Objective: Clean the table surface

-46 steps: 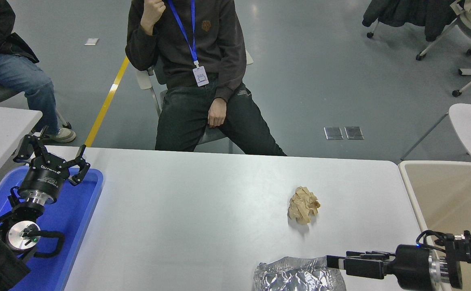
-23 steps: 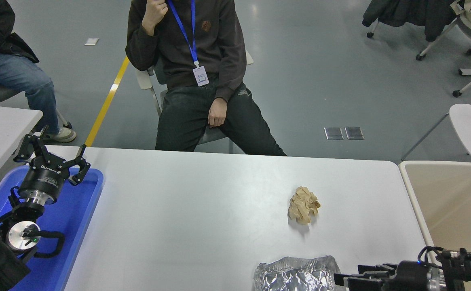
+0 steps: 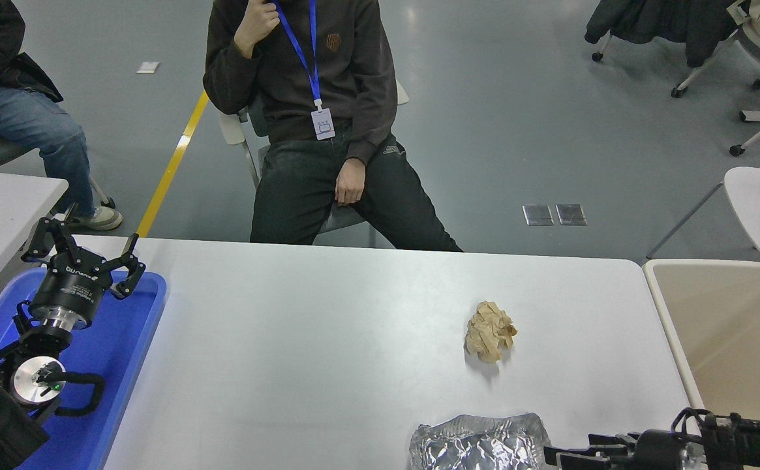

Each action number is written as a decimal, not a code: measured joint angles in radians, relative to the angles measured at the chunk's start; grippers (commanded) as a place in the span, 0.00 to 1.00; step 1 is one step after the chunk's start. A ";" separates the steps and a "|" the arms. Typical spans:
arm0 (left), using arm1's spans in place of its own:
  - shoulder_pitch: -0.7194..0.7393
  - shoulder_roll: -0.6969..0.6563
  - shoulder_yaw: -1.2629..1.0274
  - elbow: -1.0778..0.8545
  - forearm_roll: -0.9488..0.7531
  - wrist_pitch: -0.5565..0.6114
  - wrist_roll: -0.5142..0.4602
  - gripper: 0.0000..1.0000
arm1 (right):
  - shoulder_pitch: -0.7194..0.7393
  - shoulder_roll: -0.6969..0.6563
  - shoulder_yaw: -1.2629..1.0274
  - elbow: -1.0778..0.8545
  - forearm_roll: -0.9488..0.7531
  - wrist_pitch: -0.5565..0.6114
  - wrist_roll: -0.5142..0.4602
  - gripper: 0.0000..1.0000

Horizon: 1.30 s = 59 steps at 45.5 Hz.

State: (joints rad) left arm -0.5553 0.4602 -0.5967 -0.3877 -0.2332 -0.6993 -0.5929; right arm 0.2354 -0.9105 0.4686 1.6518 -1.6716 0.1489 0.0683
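Right gripper (image 3: 552,454), finger state indiscernible, tips just beside crumpled foil (image 3: 481,443); brown paper ball (image 3: 489,331) beyond on table surface (image 3: 301,339).

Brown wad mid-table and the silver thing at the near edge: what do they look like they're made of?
The brown wad looks like crumpled kraft paper or paper tape: matte tan, with sharp irregular creases and no shine. The silver piece looks like crinkled aluminium foil or a foil wrapper: bright, mirror-like facets catching light across many small wrinkles. Both lie on the table surface, which looks matte white, probably laminate.
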 measured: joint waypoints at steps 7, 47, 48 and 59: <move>0.000 0.000 0.000 0.000 0.000 0.000 0.000 1.00 | 0.002 0.027 -0.001 0.002 0.027 0.004 -0.062 1.00; 0.000 0.000 0.000 0.000 0.000 0.000 0.000 1.00 | 0.017 0.134 -0.019 -0.016 0.109 0.007 -0.253 0.99; 0.000 0.000 0.000 0.000 0.000 0.000 0.000 1.00 | 0.017 0.136 -0.021 -0.019 0.107 0.006 -0.254 0.99; 0.000 0.000 0.000 0.000 0.000 0.000 0.000 1.00 | 0.015 0.159 -0.029 -0.046 0.101 0.002 -0.253 0.98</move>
State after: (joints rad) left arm -0.5553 0.4602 -0.5967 -0.3878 -0.2332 -0.6996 -0.5930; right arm 0.2499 -0.7516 0.4395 1.6058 -1.5704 0.1508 -0.1846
